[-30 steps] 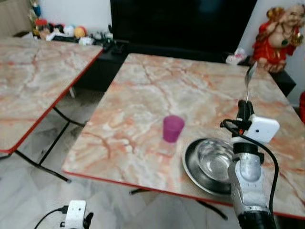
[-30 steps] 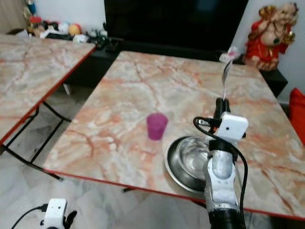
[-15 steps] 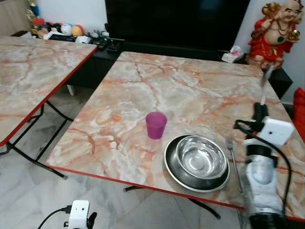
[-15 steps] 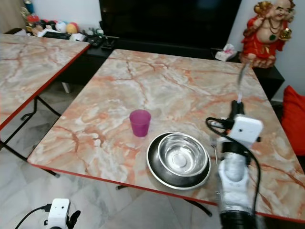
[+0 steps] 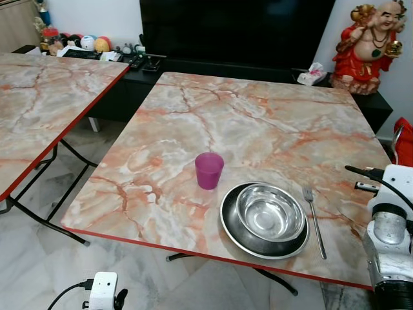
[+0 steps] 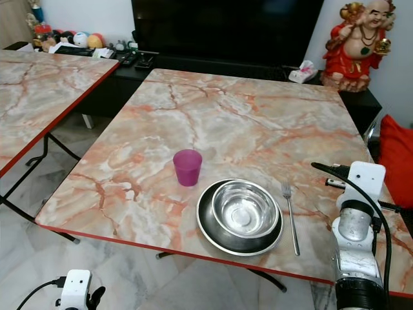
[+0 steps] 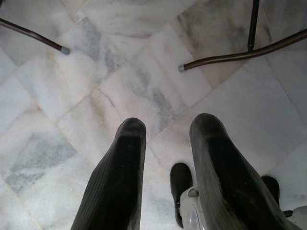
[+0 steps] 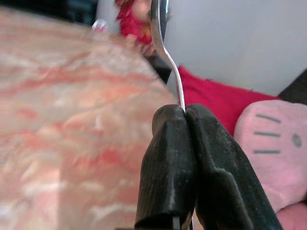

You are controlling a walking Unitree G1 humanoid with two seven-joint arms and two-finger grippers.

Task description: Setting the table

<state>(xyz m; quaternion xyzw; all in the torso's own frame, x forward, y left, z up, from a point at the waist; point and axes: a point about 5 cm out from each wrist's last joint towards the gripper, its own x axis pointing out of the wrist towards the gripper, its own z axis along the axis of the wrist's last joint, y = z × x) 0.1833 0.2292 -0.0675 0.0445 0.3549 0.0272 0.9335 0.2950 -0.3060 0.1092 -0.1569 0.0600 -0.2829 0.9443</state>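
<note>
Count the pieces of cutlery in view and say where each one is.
2. A fork lies flat on the marble table, just right of the plate holding the steel bowl. A spoon is pinched between the right gripper fingers, above the table near its right edge.

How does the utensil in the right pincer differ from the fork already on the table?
The spoon is clamped by its handle in the shut right pincer, above the table near its right edge; the fork lies free on the marble table. The spoon stands up out of the fingers; the fork lies flat just right of the steel plate, tines pointing away from the robot. Both are slim silver cutlery.
</note>
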